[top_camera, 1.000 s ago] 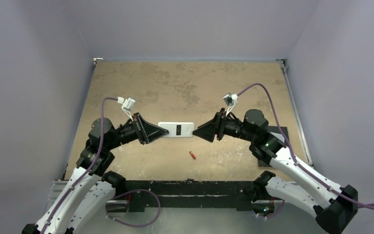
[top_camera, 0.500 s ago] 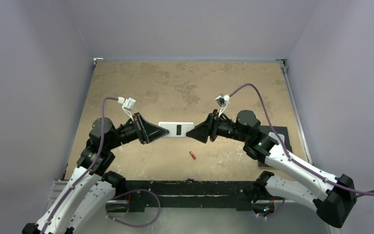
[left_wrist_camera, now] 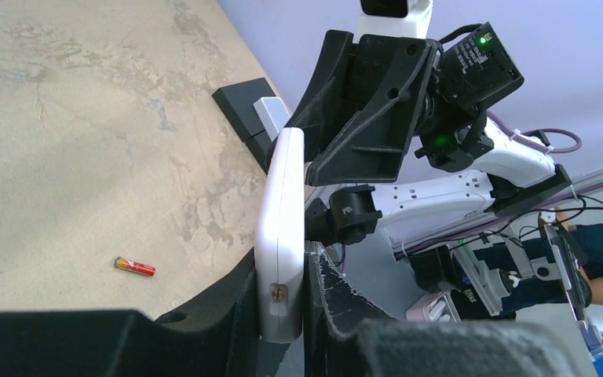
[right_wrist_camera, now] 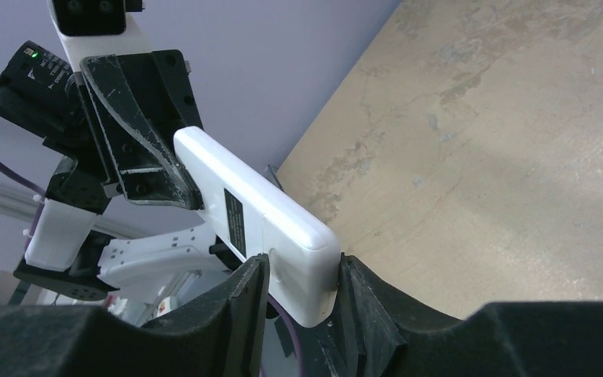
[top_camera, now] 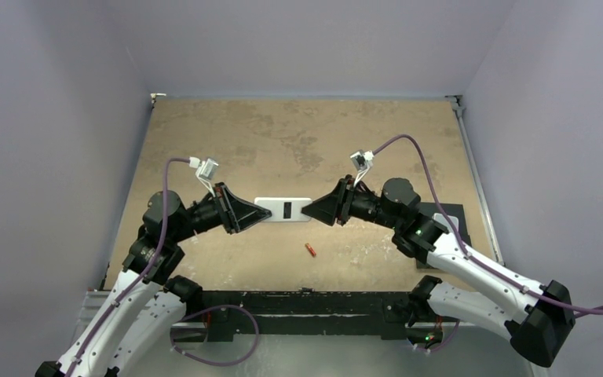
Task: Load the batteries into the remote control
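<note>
The left fingers (left_wrist_camera: 239, 305) are clamped on 1 short end of the remote control (left_wrist_camera: 281, 224). The right fingers (right_wrist_camera: 249, 302) are still closing around the opposite end, so the white body spans between them, held off the tabletop (top_camera: 298, 133). The top view shows it between the 2 arms with a dark rectangular patch at its middle. The right wrist view shows that patch on the plain white face, while the left wrist view shows only the thin side edge. 1 red battery (left_wrist_camera: 135, 267) lies on the tabletop below and to the near side of the fingers, touching nothing. It appears in the left wrist and top views but falls outside the right wrist view.
</note>
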Controlling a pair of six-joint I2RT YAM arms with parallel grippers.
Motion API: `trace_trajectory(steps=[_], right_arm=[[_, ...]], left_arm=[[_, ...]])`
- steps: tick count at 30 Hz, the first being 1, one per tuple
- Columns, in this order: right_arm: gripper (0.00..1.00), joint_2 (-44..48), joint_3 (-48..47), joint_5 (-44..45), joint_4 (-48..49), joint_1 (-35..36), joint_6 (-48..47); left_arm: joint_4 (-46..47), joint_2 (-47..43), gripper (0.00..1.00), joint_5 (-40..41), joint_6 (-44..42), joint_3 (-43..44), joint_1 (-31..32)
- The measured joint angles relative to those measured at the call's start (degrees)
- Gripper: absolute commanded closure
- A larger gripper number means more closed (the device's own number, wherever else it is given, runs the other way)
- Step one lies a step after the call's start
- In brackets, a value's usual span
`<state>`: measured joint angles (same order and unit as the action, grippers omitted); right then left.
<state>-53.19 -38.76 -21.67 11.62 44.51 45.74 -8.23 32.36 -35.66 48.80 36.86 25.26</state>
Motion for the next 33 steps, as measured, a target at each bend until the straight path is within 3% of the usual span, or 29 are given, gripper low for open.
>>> trace_trajectory(steps=[7,16,19,33], right_arm=[[0.67,-0.02,0.85,0.81,0.42,0.15,0.63],[0.95,0.63,1.03,1.51,0.39,0.48,0.72],[1.00,1.62,1.66,1.55,0.39,0.55,0.74],[1.00,7.80,4.81,2.27,2.16,0.87,0.83]], left_arm=[[-0.63,-0.20,1.00,-0.02,-0.42,0.00,0.00],[-0.52,-0.39,1.00,0.07,-0.35,0.00,0.00],[-0.37,-0.39,1.00,-0.13,-0.24,0.00,0.07],[4.55,0.11,1.00,-2.56,3.85,-0.96,0.55]])
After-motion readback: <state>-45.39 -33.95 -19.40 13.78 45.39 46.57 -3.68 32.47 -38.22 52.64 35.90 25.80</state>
